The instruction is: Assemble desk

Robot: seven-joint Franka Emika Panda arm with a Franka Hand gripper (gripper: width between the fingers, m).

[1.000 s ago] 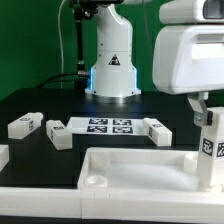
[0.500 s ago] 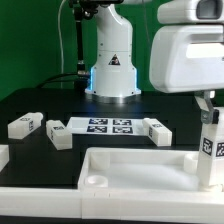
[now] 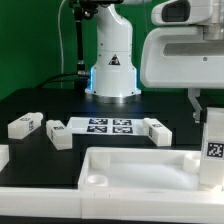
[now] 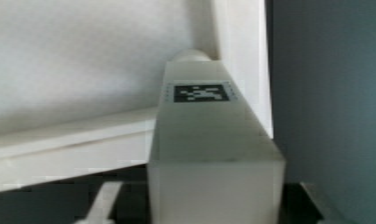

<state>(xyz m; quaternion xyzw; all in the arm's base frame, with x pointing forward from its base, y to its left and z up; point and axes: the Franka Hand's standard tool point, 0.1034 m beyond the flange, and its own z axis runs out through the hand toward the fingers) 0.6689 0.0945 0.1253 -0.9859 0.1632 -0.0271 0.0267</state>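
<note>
The white desk tabletop (image 3: 130,170) lies rim up at the front of the exterior view, with a corner socket (image 3: 92,180) showing at its left. My gripper (image 3: 207,110) is shut on a white square-section leg (image 3: 212,150) and holds it upright over the tabletop's right end. The leg's tag (image 3: 214,148) faces the camera. In the wrist view the leg (image 4: 211,150) runs away from my gripper (image 4: 211,212), with its tag (image 4: 204,94) near the far end and the tabletop (image 4: 78,80) behind it. The leg's lower end is in view.
Three loose white legs lie on the black table: one at the left (image 3: 25,126), one beside it (image 3: 58,135) and one right of the marker board (image 3: 157,130). The marker board (image 3: 110,126) lies in front of the robot base (image 3: 113,70). Another white part (image 3: 3,155) shows at the left edge.
My hand has shifted toward the exterior view's left and turned noticeably. The held leg has turned, and its tag now faces the camera more squarely.
</note>
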